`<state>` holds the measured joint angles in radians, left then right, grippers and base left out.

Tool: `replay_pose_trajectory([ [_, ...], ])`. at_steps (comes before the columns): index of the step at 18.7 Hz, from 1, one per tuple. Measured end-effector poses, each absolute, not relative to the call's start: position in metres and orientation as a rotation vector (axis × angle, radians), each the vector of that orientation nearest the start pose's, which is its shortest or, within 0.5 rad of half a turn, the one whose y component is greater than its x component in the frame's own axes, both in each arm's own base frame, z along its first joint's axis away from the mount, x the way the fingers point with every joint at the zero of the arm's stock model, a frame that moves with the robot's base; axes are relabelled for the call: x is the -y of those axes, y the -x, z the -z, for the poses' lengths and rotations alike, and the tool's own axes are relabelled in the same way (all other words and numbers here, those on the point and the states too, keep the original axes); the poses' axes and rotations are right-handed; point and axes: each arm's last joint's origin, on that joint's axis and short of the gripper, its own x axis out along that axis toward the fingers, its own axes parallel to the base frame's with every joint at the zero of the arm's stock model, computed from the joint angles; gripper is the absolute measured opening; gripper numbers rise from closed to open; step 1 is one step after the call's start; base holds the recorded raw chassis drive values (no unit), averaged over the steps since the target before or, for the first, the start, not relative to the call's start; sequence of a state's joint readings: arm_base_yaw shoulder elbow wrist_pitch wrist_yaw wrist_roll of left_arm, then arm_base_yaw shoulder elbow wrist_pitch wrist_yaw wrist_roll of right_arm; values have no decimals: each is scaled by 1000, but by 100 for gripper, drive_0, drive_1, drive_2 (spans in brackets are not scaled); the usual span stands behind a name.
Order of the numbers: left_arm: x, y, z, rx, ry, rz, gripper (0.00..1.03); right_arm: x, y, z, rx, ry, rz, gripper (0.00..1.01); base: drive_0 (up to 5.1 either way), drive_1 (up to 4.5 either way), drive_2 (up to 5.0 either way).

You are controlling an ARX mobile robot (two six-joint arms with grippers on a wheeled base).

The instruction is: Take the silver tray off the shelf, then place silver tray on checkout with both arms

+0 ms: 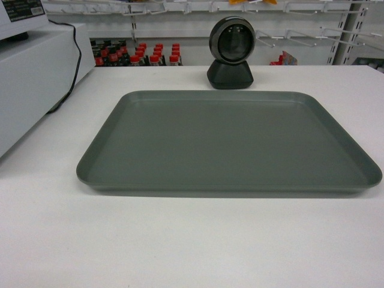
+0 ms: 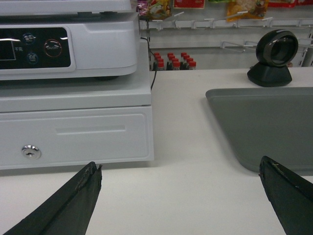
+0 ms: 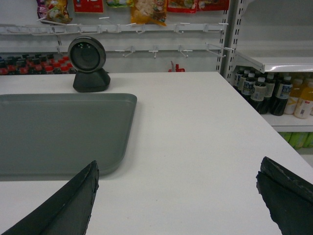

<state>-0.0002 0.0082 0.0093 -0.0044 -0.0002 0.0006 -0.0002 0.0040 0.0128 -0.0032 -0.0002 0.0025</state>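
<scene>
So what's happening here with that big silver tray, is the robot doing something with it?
Nothing is holding the tray at this moment. The silver tray lies flat on the white checkout, just in front of a black scanner and to the right of a white cash register. The left gripper and right gripper both sit open near the tray's two ends, fingers spread and empty.

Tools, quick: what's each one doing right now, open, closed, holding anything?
Left tool: open, empty, off the silver tray, which lies on the checkout.
Right tool: open, empty, also clear of the tray.
</scene>
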Motion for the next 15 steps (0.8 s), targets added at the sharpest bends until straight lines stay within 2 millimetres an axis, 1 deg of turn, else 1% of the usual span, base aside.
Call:
replay_pose_trajectory([
  [15, 0, -98, -166, -1, -1, 0, 98, 0, -97, -167, 7, -2, 0, 98, 0, -418, 417],
])
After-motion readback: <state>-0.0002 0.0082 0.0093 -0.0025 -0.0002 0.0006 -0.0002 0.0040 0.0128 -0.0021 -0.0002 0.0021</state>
